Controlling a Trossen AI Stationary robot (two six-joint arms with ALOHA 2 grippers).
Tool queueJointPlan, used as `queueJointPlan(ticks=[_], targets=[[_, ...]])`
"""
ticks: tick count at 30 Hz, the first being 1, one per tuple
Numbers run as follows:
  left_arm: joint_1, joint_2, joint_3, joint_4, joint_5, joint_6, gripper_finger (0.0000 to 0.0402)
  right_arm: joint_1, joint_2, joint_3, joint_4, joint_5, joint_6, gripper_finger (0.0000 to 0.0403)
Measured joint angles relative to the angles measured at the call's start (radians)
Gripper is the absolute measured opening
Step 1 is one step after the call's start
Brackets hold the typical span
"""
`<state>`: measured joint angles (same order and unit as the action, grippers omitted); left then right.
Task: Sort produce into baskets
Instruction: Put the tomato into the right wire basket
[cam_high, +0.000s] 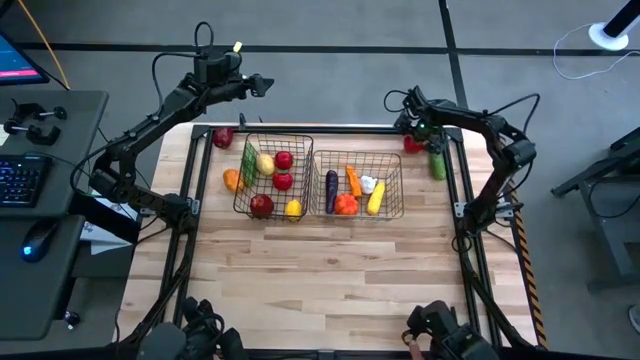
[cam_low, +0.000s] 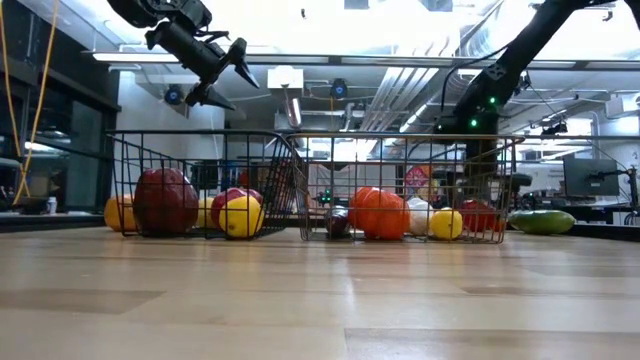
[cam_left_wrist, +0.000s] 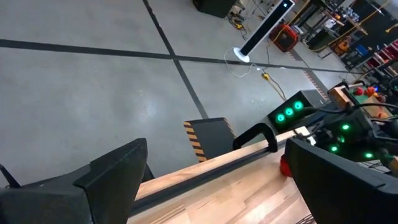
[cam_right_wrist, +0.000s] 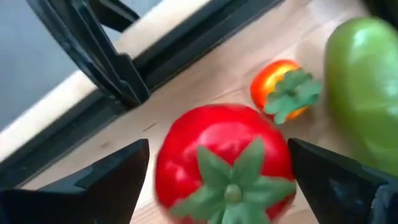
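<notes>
Two wire baskets are sitting side by side, nearly touching, toward the far middle of the wooden surface (cam_high: 320, 280). The narrower basket (cam_high: 272, 140) on the left is holding five visible pieces: a yellowish one, three red ones and a small yellow one at its near edge. An orange piece (cam_high: 232, 180) and a green piece (cam_high: 249, 166) are lying at that basket's left wall; whether inside or outside, cannot tell. A dark red piece (cam_high: 223, 137) is resting loose near the far left corner. The wider basket (cam_high: 358, 155) on the right is carrying five: purple, orange carrot-shaped, white, a round orange-red one and a long yellow one. Near the far right edge a red tomato (cam_right_wrist: 224, 162), a smaller orange-red piece (cam_right_wrist: 283, 87) and a green vegetable (cam_high: 437, 163) are lying close together outside both baskets. The left gripper (cam_high: 262, 86) is hanging high beyond the far edge, fingers spread and holding nothing. The right gripper (cam_high: 412, 128) is hovering over the tomato, fingers (cam_right_wrist: 112, 174) wide open on either side of it, not gripping. The near half of the surface is lying bare, giving open room.
</notes>
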<state>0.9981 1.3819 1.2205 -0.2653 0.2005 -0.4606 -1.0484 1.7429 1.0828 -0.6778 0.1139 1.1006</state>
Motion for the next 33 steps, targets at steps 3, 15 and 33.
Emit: queueJointPlan(ticks=[3,15,33], targets=[[-0.004,0.0,0.0,0.0,0.0,0.0,0.0369,0.005,0.027,0.0,0.003,-0.002,0.018,0.0371],[-0.006,0.0,0.0,-0.001,0.0,0.0,0.0369,0.009,0.019,0.003,-0.009,0.028,-0.042,0.0295],[-0.006,0.0,0.0,-0.002,0.0,0.001,0.0369,0.361,-0.428,0.005,0.053,-0.407,-0.454,0.0282]])
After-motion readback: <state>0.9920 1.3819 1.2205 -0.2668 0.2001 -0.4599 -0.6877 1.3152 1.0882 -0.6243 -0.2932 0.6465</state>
